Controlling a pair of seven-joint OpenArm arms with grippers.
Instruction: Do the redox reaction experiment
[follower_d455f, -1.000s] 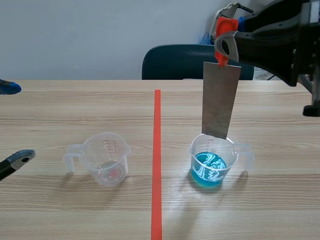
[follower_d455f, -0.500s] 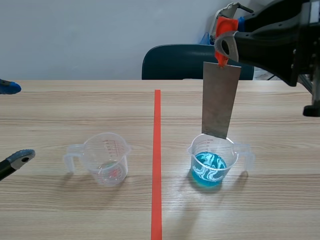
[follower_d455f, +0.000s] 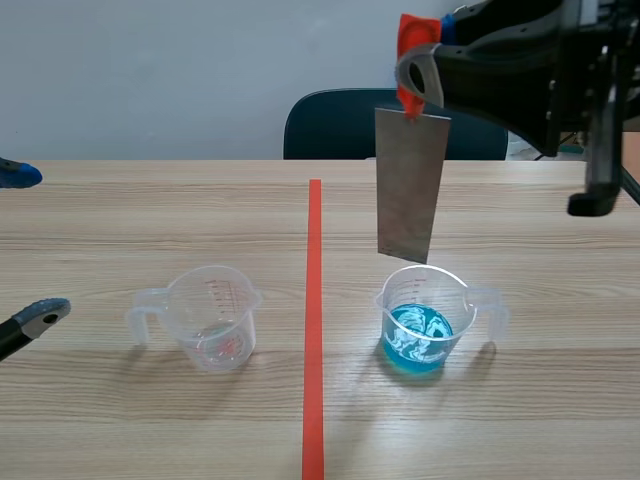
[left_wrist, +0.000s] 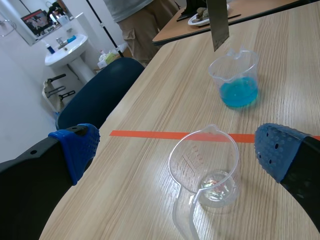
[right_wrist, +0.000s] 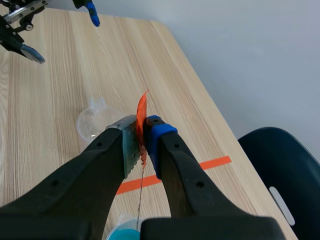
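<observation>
A grey metal sheet with an orange tag at its top hangs upright from my right gripper, which is shut on that top end. The sheet's lower edge is just above the rim of a clear beaker of blue liquid, right of the red tape line. An empty clear beaker stands left of the line. My left gripper is open, well above the table at its left, with the empty beaker ahead between its fingers and the blue beaker beyond. From the right wrist, the sheet shows edge-on.
A red tape line runs down the middle of the wooden table. A dark blue chair stands behind the far edge. In the left wrist view a person stands past the table near a second table with a plate.
My right gripper has lifted the metal sheet and shifted it slightly left; its lower edge, earlier at the blue beaker's rim, now hangs clear above it. The left arm has not moved.
</observation>
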